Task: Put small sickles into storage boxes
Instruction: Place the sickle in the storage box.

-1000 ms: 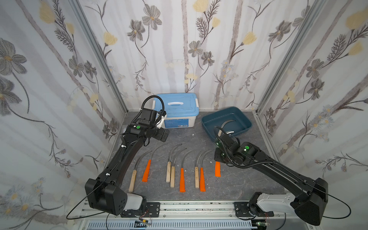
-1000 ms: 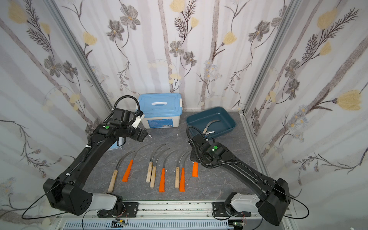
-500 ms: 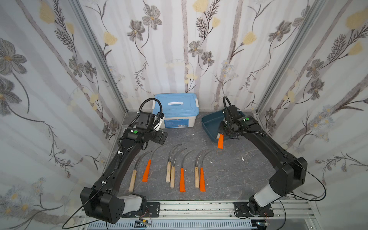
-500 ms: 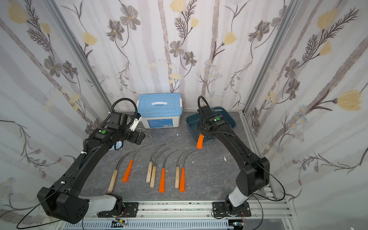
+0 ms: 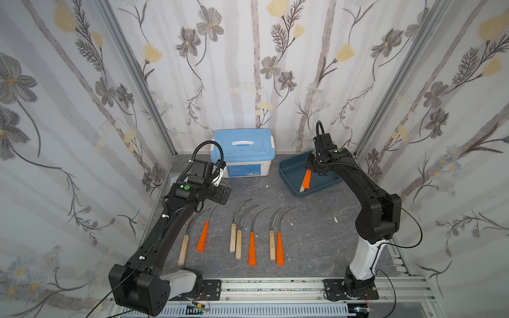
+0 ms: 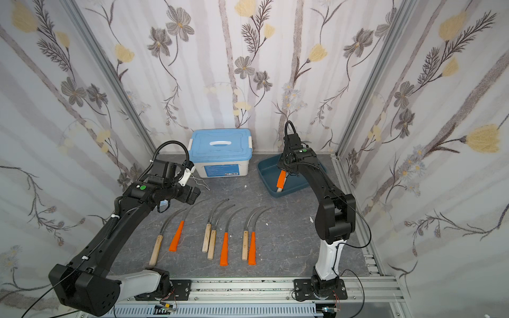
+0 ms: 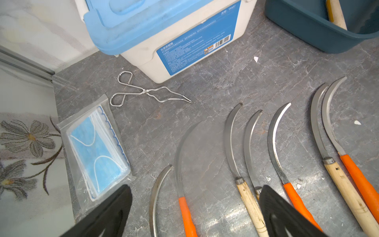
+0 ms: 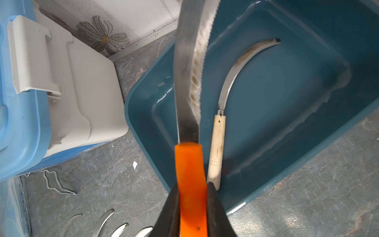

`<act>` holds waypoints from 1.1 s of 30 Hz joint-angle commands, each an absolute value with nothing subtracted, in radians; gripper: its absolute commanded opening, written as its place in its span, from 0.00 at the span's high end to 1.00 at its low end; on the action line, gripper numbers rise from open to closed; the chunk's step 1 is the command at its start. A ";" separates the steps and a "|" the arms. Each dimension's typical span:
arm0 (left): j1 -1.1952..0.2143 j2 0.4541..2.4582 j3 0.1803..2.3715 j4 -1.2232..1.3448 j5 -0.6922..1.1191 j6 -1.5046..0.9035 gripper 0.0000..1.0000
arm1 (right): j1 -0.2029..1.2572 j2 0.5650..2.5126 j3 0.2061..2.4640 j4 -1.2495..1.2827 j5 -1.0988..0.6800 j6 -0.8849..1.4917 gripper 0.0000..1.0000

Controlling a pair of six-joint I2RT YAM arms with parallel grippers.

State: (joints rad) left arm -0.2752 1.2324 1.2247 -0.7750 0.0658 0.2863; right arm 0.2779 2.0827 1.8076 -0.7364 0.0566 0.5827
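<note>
What the right gripper (image 8: 192, 189) holds: one small sickle (image 8: 189, 164) with an orange handle. Both fingers are pressed on the handle, and the toothed blade points away from the wrist.
Place of this sickle: above the storage box (image 5: 323, 182), on its 9 o'clock side. Whether it touches the floor of the box, I cannot tell.
Inside the storage box: one wooden-handled sickle (image 8: 217, 141), lying flat, just beside the held one.
Storage box: dark teal tray at 1 o'clock of the table (image 5: 316, 234).
Row of sickles (image 5: 252, 249): seven, from the centre toward 6 o'clock, with handles to 6 and blades to 12.
Left gripper (image 7: 194, 189): fingers wide apart, holding nothing, above the 9 o'clock end of the row.
White box (image 5: 239, 154): blue lid, at 12 o'clock.
Wire tongs (image 7: 147, 92) and packet of masks (image 7: 96, 151): on the table near the 10 o'clock corner.
</note>
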 commanded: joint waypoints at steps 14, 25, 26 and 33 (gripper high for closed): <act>-0.282 1.211 1.221 -0.770 0.064 0.312 0.00 | 0.249 2.291 1.886 -0.633 -0.024 0.593 0.90; -0.282 1.214 1.222 -0.768 0.048 0.353 0.00 | 0.247 2.398 1.951 -0.655 -0.049 0.608 0.89; -0.283 1.211 1.218 -0.766 0.047 0.361 0.00 | 0.248 2.403 1.947 -0.655 -0.048 0.608 0.89; -0.283 1.198 1.204 -0.758 0.043 0.371 0.00 | 0.248 2.444 1.947 -0.671 -0.044 0.613 0.87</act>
State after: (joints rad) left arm -0.2829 1.2034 1.2076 -0.7780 0.0452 0.3531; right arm 0.2478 2.4271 1.9430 -0.6834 -0.0475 0.6018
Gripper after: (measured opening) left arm 0.997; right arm 0.189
